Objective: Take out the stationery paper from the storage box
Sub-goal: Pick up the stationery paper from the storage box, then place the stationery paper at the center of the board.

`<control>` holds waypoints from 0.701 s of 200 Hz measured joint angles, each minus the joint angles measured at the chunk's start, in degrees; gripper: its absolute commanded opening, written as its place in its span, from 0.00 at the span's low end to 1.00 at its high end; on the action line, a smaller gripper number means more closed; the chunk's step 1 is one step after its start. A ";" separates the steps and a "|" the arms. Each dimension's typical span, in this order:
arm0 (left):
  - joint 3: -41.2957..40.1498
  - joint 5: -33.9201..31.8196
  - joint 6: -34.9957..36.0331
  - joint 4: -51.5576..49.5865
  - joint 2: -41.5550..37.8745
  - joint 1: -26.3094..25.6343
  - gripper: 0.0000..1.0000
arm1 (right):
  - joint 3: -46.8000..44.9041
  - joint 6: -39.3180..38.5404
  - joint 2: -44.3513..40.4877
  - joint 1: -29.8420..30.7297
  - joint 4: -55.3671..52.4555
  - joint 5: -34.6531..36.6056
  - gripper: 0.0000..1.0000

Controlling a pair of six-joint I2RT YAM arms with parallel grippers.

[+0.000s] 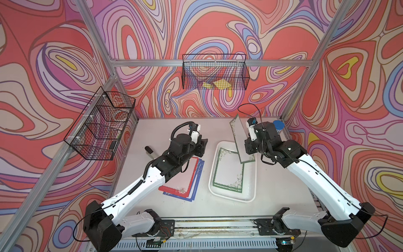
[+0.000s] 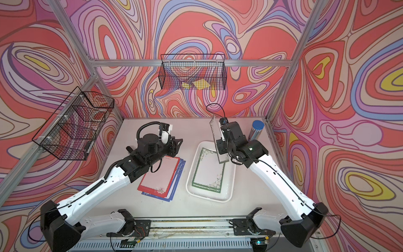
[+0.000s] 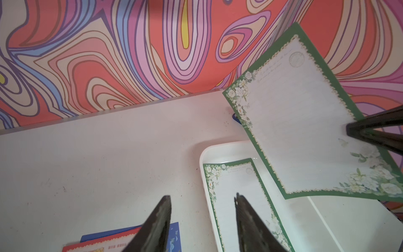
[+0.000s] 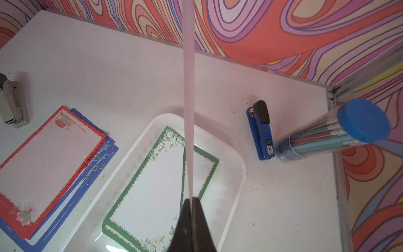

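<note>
The right gripper (image 4: 192, 199) pinches one green-bordered sheet (image 3: 305, 122), raised on edge above the storage box (image 4: 231, 165); more green sheets (image 1: 229, 172) lie inside; the left gripper (image 3: 202, 198) — jaws apart, empty — hovers by the red-and-blue stack (image 2: 161, 176) beside the box.

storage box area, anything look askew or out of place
Nothing damaged or spilled. The green-bordered sheet pinched in the right gripper hangs tilted on edge above the storage box. Beside the box, the red and blue sheets lie fanned, edges not squared.
</note>
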 measured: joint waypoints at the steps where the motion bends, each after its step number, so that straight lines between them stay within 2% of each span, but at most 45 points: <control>1: -0.15 0.11 0.07 0.22 -0.13 0.00 0.66 | 0.00 -0.57 -0.26 0.04 0.11 0.15 0.00; 24: -2.73 3.34 1.33 5.33 -2.19 0.15 0.72 | -1.51 -7.08 -4.55 0.52 4.17 1.14 0.00; 44: -2.86 8.92 2.38 8.44 -2.51 0.28 0.75 | -6.34 -12.50 -10.93 0.57 11.32 -1.25 0.00; 86: -3.04 22.56 3.32 14.80 -2.51 0.52 0.77 | -17.77 -20.00 -25.73 0.61 28.94 -14.12 0.00; 140: -4.39 33.44 4.98 20.96 -5.18 0.98 0.70 | -18.56 -19.61 -28.11 0.66 40.48 -29.00 0.00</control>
